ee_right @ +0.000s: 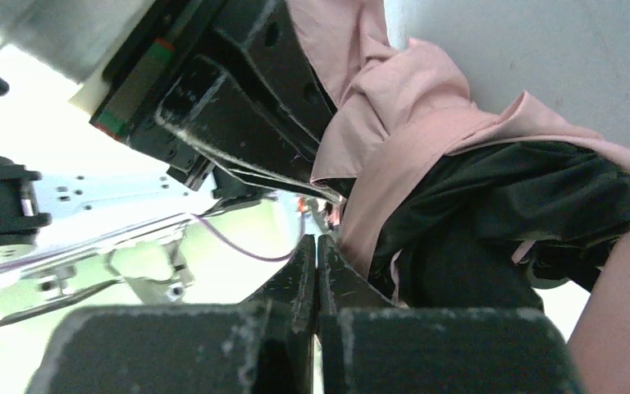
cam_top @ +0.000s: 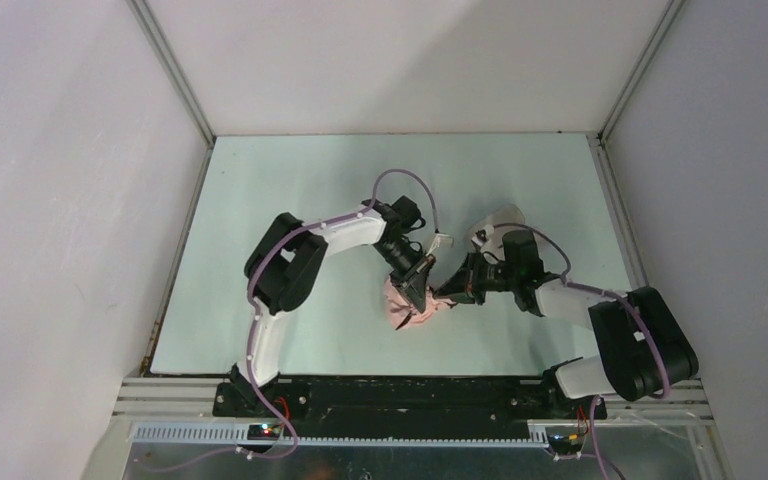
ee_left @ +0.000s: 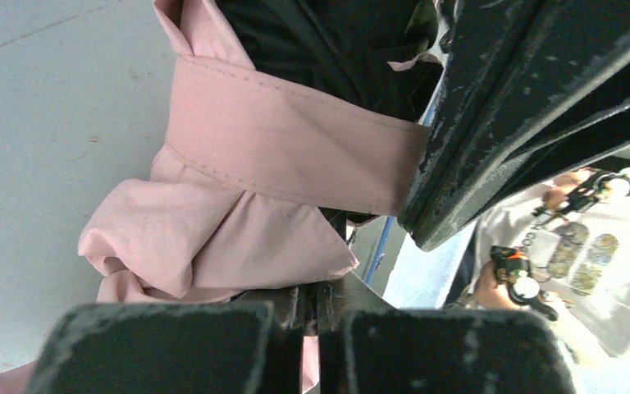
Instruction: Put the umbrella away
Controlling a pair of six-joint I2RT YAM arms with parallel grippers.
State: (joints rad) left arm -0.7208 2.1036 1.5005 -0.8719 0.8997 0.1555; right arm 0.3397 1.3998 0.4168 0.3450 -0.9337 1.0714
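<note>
Lab enclosure: white walls (cam_top: 60,150), aluminium-framed table (cam_top: 290,180)

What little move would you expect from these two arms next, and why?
Probably the right tool lets go while the left tool holds on. Both are shut at the umbrella, the strap already circles the folded fabric, yet loose folds bulge beneath it.

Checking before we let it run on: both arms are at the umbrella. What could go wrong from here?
1. The left gripper and right gripper, both shut, sit close together at the umbrella; they could collide.
2. The fabric is loosely bunched with black lining showing, so a pull may drag cloth rather than move the whole umbrella.
</note>
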